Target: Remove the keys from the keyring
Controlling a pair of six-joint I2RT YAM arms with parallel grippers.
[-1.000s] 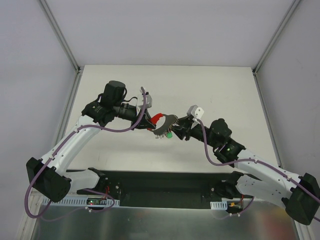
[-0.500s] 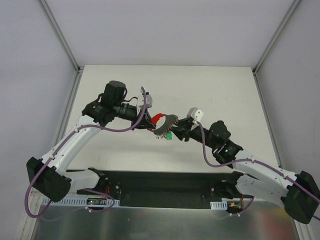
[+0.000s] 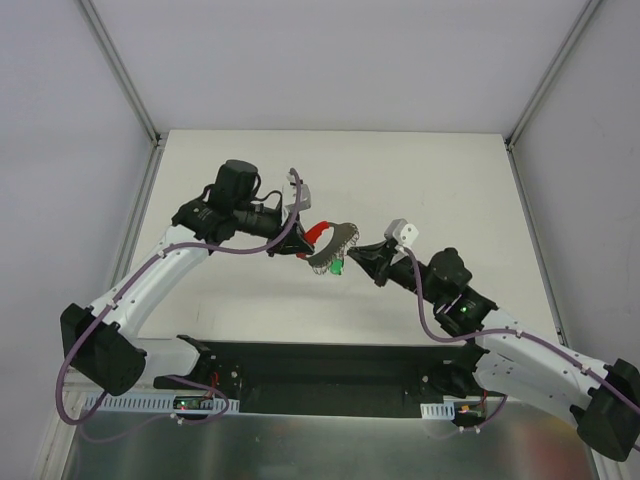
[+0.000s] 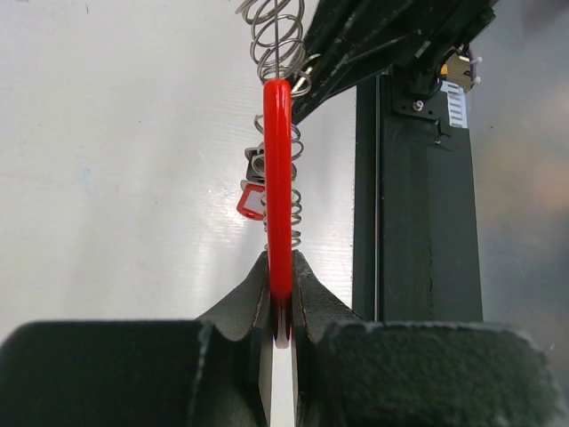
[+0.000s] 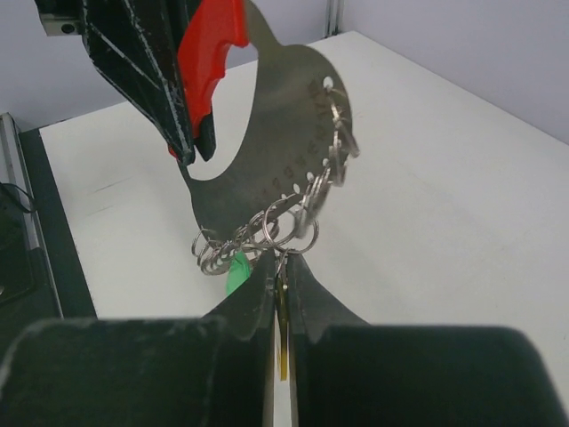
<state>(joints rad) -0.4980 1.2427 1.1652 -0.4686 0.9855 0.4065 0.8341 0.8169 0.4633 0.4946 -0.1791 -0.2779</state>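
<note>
While your left gripper [image 4: 281,267] is pinching the red handle [image 4: 278,178] between its pressed-together fingers, that handle is carrying a curved grey metal plate [image 5: 267,133] above the table [image 3: 450,180]. Your right gripper [image 5: 281,269] is clamping a thin yellowish key [image 5: 282,347], seen edge-on, just under the plate's lower edge. A row of small keyrings [image 5: 298,222] is hanging through holes along that edge, and the pinched key is reaching up to one of them. A green key [image 5: 236,271] is dangling just beside your right fingertips. From above, the bunch is hanging between both arms, near the table's middle.
</note>
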